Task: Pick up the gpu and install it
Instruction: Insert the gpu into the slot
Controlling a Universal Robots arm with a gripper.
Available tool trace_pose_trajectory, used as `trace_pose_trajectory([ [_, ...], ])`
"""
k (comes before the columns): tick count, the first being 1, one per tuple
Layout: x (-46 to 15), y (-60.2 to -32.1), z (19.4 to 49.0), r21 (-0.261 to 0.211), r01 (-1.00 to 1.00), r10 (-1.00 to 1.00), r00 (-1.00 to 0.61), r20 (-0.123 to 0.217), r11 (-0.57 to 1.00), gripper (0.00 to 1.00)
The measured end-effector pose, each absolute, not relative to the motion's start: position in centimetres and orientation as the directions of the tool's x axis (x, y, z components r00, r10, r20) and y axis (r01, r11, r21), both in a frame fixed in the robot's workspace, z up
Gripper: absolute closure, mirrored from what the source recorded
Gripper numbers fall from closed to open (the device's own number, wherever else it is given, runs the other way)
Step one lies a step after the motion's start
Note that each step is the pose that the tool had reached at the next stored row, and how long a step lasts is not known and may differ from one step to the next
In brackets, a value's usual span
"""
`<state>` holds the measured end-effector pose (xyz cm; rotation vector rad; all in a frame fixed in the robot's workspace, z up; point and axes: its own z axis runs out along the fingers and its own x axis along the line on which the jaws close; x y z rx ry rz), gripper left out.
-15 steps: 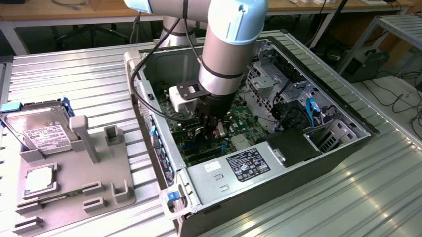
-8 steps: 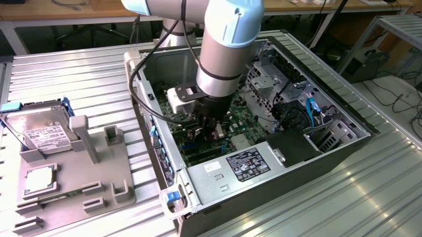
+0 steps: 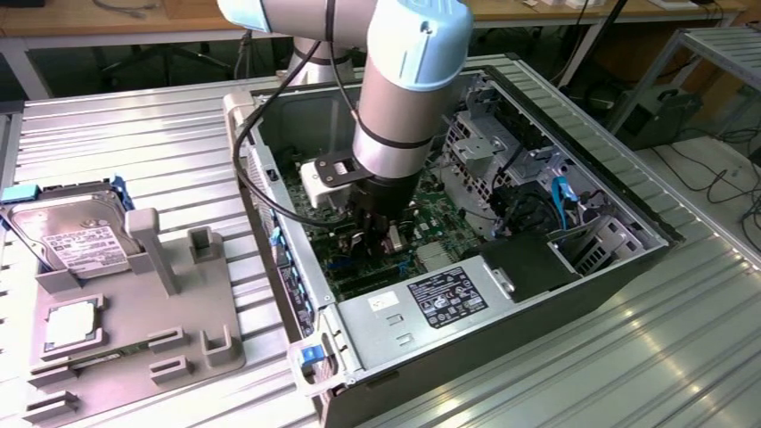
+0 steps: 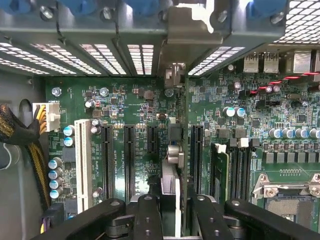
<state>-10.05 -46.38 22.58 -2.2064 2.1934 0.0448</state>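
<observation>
We see the gpu [image 4: 176, 145] edge-on at the centre of the wrist view, a thin card running from the gripper [image 4: 170, 212] at the frame's bottom up to its silver bracket [image 4: 174, 75] by the case's rear slot openings. The gripper is clenched on the card, its black fingers [image 4: 145, 215] pressing the near edge from both sides. The card's long axis runs parallel to the black expansion slots [image 4: 129, 160] on the motherboard [image 4: 280, 165], and it sits between two of them; whether its edge connector is seated we cannot tell. In the exterior view the gripper [image 3: 374, 234] reaches down into the open computer case [image 3: 393, 348] at centre frame. Room is tight: the white slot [image 4: 83, 165] and capacitors lie left of centre, the memory slots [image 4: 235, 170] right, the power supply [image 3: 440, 299] just below the gripper.
</observation>
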Motion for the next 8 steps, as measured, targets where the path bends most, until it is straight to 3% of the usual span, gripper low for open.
trace_pose_trajectory([
  [3,-10.0,-46.4,23.0,-0.001,-1.000,-0.999,0.006,-0.042,-0.006,0.71],
  [4,-10.0,-46.4,23.1,-0.001,-1.000,-0.999,0.006,-0.042,-0.006,0.64],
  [8,-10.0,-46.4,24.7,-0.002,-1.000,-0.999,0.006,-0.042,-0.006,0.64],
])
